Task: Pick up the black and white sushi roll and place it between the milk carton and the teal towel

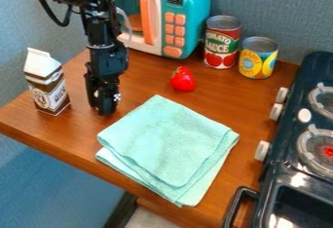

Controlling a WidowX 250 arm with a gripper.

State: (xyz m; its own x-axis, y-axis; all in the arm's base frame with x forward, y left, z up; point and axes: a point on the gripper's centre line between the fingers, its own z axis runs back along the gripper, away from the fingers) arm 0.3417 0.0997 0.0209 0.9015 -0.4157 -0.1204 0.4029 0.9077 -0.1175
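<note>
Bright, fairly even light reaches me across the desk (pixel 146 81), leaving only soft shadows around the things. White glare breaks up the glossy dark stove (pixel 281 171), strongest near its lower front. Small glints catch my black hand (pixel 105 109), and the microwave (pixel 196 8) is darker inside its doorway.
</note>
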